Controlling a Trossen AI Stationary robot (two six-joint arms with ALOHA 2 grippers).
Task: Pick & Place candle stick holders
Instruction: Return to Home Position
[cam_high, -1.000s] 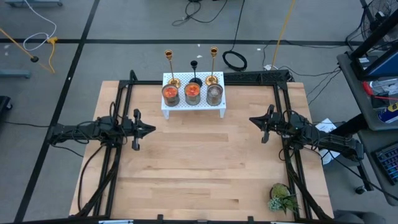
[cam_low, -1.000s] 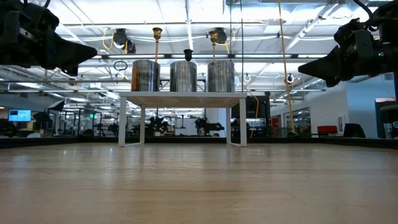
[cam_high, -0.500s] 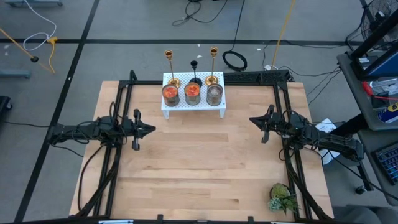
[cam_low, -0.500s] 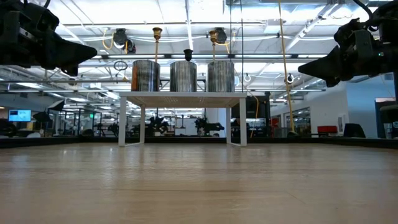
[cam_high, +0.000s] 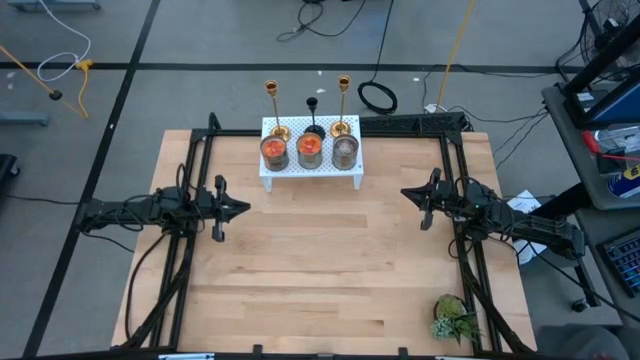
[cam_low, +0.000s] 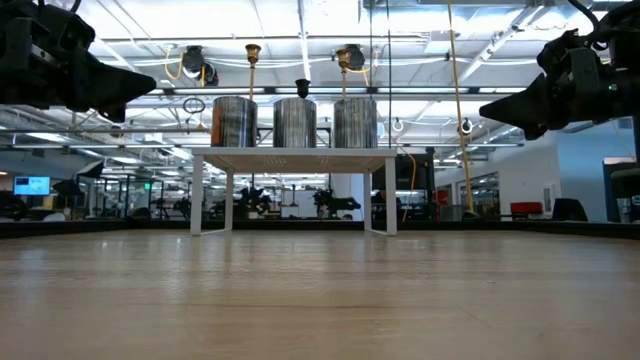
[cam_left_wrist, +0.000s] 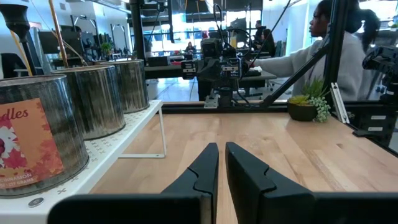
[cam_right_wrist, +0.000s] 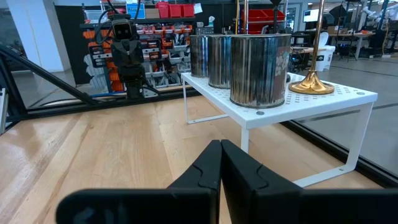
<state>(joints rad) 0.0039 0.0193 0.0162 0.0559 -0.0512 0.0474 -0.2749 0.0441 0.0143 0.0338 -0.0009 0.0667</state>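
Observation:
Three candle stick holders stand by their round bases on the far part of a white perforated shelf (cam_high: 310, 166): a gold one (cam_high: 272, 108) at the left, a shorter black one (cam_high: 313, 115) in the middle, a gold one (cam_high: 343, 102) at the right. The right gold one's base shows in the right wrist view (cam_right_wrist: 311, 84). My left gripper (cam_high: 246, 208) hovers shut and empty over the table's left side. My right gripper (cam_high: 404, 193) hovers shut and empty over the right side. Both point toward the table's middle.
Three metal candle tins (cam_high: 309, 151) stand in a row on the shelf in front of the holders. A small green potted plant (cam_high: 455, 318) sits at the table's near right corner. A person (cam_left_wrist: 323, 46) sits beyond the table's right side. Bare wood lies between the arms.

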